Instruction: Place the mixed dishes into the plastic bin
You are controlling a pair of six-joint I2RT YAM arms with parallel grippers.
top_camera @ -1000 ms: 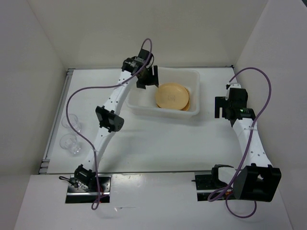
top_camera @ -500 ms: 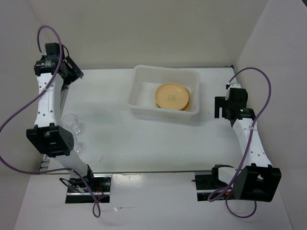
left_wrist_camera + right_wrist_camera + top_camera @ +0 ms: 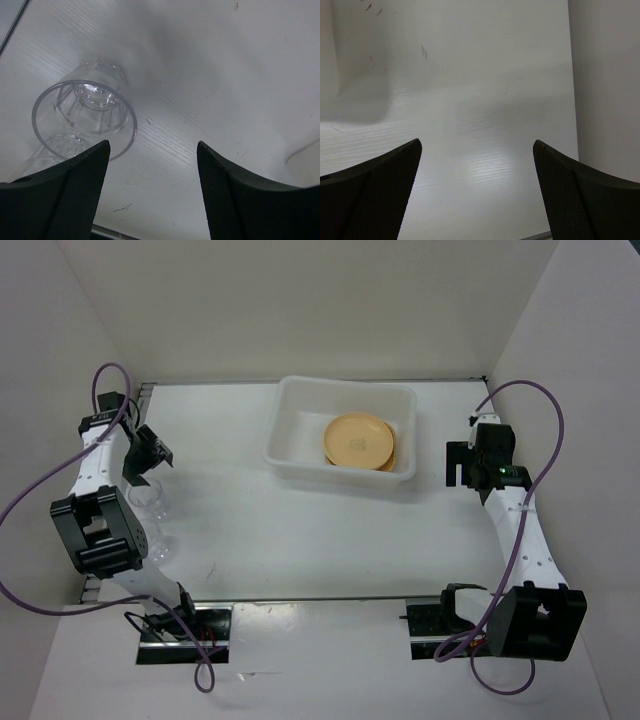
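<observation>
Since the plates (image 3: 358,438) already lie in the bin (image 3: 296,436), I judge the cups are what remains. Both stand at the left edge of the desk (image 3: 300,530), well apart from the bin. One cup (image 3: 84,116) sits upright below my left jaws, which are open but offset, so it lies to one side of the gap. I should shift until its rim is centred, descend straight and close gently, since thin plastic may flex or skid. The second cup (image 3: 47,150) stands just beside it, so I must not nudge it. My right jaws hang wide open, empty, right of the bin.
</observation>
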